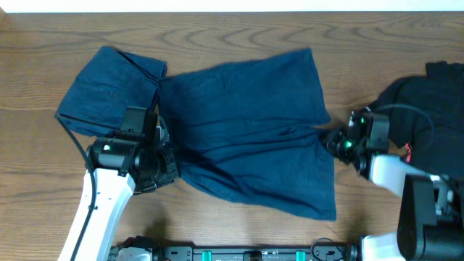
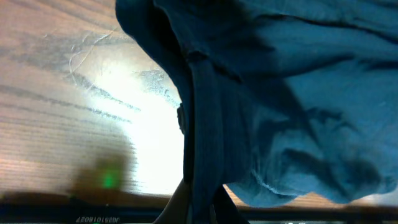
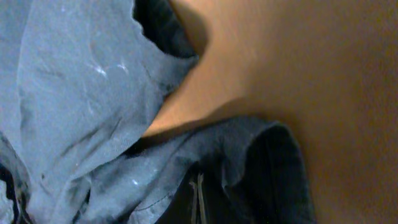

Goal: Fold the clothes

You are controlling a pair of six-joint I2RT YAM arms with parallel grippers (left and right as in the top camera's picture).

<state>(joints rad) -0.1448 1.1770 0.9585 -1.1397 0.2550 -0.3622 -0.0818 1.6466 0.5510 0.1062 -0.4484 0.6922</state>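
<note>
— While I'm looking down from above, the shorts [image 1: 250,138] are lying spread in the middle of the table [image 1: 217,29]. They're sitting between a folded pair [image 1: 109,90] at the far left and a dark heap [image 1: 435,90] at the right. The left gripper [image 1: 165,145] is clenching their left edge, and the right gripper [image 1: 332,139] is pinching at the notch in their right edge.

— Which way are they pointing?

— I'm reading the waistband as sitting left and the two legs as fanning right, so the long axis is running left to right.

— And from the left wrist?

— Cloth [image 2: 298,93] is bunching down into the closed jaws, with bare wood showing beside it.

— The right wrist?

— The jaws are meeting on a dark pucker of the fabric [image 3: 74,93]. It's looking like a thin bite.

— So what's worrying you?

— That thin bite could be slipping once the cloth is lifting, dropping one side and skewing the fold. The left arm is also working just beside the folded pair, so a drag could be pulling that one open.
</note>
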